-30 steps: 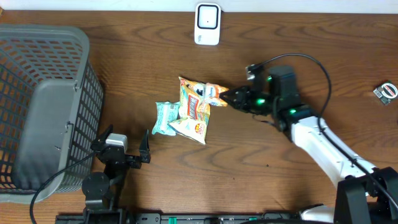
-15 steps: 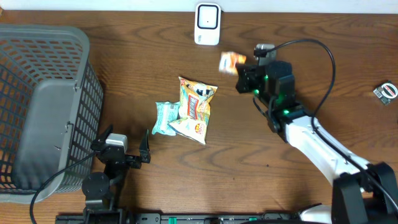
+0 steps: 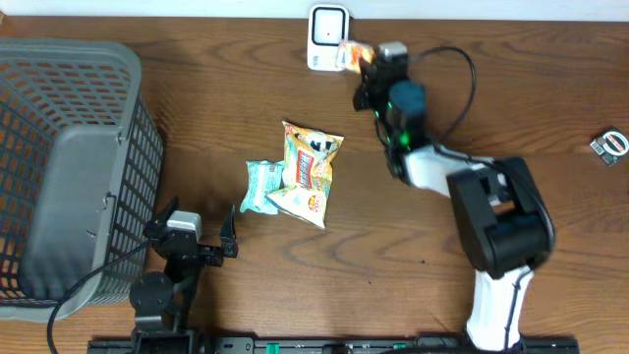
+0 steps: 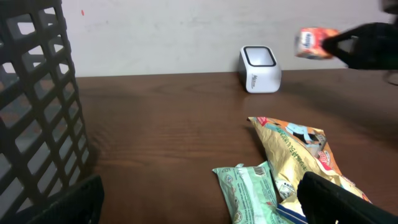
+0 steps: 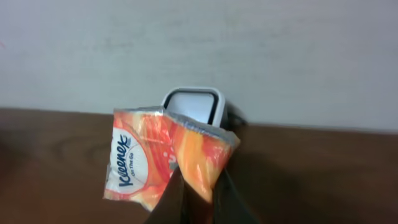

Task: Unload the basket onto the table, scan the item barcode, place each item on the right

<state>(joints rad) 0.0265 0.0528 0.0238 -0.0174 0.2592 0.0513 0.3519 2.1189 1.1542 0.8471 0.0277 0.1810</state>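
An orange Kleenex tissue pack hangs pinched by one end in my right gripper, which is shut on it. The pack is held well above the table, right in front of the white barcode scanner at the table's far edge. In the right wrist view the scanner shows directly behind the pack. The left wrist view shows the pack to the right of the scanner. My left gripper rests open near the front edge with nothing between its fingers.
A yellow snack bag and a green packet lie together mid-table. A large grey mesh basket fills the left side. A small object sits at the far right edge.
My right gripper has lifted the tissue pack away from the pile and carried it toward the far edge, to the scanner. The left arm has not moved.
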